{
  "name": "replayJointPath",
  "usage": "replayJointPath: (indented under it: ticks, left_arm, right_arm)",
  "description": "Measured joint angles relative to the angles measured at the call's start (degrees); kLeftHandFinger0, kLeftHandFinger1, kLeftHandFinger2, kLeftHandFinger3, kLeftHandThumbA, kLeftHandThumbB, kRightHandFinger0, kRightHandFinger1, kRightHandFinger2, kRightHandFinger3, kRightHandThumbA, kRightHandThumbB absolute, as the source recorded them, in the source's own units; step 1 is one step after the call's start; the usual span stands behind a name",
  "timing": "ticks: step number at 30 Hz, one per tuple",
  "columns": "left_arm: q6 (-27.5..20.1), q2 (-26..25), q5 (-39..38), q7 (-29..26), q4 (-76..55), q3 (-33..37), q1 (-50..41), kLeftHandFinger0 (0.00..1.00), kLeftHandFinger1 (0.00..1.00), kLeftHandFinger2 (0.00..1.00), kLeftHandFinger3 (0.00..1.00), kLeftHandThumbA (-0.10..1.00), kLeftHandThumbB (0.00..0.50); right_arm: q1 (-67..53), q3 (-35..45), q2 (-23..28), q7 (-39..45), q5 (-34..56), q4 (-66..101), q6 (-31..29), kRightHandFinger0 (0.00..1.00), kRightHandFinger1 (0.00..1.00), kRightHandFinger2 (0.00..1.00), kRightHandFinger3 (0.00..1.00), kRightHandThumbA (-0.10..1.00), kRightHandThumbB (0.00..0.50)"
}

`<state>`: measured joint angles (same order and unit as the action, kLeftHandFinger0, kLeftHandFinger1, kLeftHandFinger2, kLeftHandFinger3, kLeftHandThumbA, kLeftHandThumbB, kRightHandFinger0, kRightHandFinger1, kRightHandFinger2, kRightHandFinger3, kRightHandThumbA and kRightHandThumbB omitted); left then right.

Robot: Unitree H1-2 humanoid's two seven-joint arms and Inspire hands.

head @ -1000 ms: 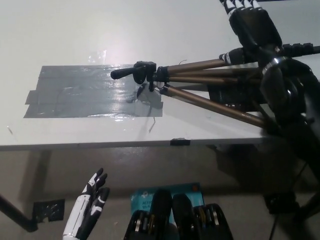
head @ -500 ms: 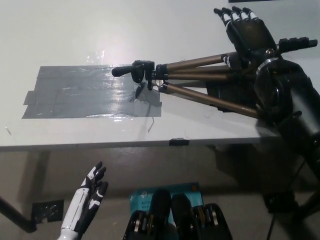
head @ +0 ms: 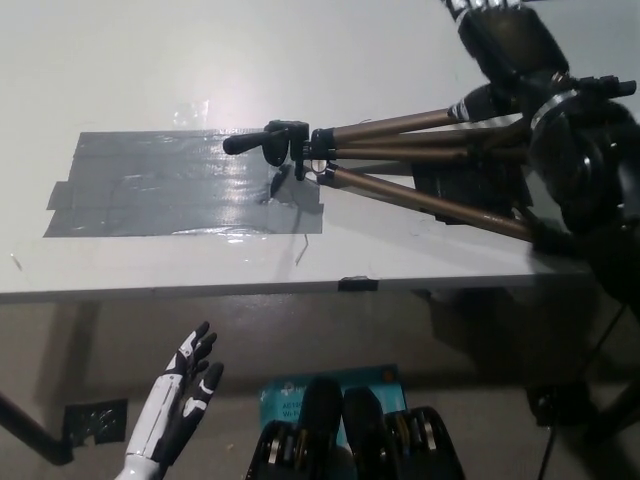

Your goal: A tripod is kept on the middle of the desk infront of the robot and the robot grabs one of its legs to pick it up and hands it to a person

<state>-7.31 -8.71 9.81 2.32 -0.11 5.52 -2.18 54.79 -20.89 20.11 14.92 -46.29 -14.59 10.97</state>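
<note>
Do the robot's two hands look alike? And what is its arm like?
No. The left hand is slim and white, with black patches and dark fingers. The right hand is black and blocky, with white bands on its fingers. It sits on a bulky black arm with a pale ring at the wrist.

L hand (head: 185, 395) low, fingers spread; R hand (head: 510, 45) top right.

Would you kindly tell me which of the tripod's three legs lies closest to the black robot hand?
The uppermost leg: its end lies beside the black robot hand, while the middle leg and lowest leg lie lower.
</note>
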Motion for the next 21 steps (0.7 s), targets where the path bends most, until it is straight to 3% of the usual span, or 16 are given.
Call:
replayJointPath:
  ticks: [3, 8, 13, 21]
  left_arm:
    - [0.1, 0.0, -0.2, 0.3, 0.0, 0.0, 0.0, 1.00, 1.00, 1.00, 1.00, 0.84, 0.144]
    - [0.5, 0.0, -0.6, 0.6, 0.0, -0.2, 0.0, 1.00, 1.00, 1.00, 1.00, 0.86, 0.125]
    - [0.6, 0.0, -0.7, 0.8, 0.0, -0.2, 0.2, 1.00, 1.00, 1.00, 1.00, 0.89, 0.134]
    - [0.7, 0.0, -0.9, 1.2, 0.0, -0.3, 1.4, 1.00, 1.00, 1.00, 1.00, 0.88, 0.089]
  right_arm:
    - [0.0, 0.6, 0.0, 1.0, 0.6, 1.0, 0.2, 1.00, 1.00, 1.00, 1.00, 1.00, 0.464]
    - [0.3, 0.7, -0.1, 1.9, 0.7, -1.0, 0.3, 1.00, 1.00, 1.00, 1.00, 1.00, 0.496]
    - [1.1, -0.2, -0.2, 1.9, 0.4, -8.7, 0.5, 1.00, 1.00, 1.00, 1.00, 1.00, 0.500]
    - [2.6, -1.4, -1.0, 1.0, 0.4, -21.6, 0.6, 1.00, 1.00, 1.00, 1.00, 1.00, 0.500]
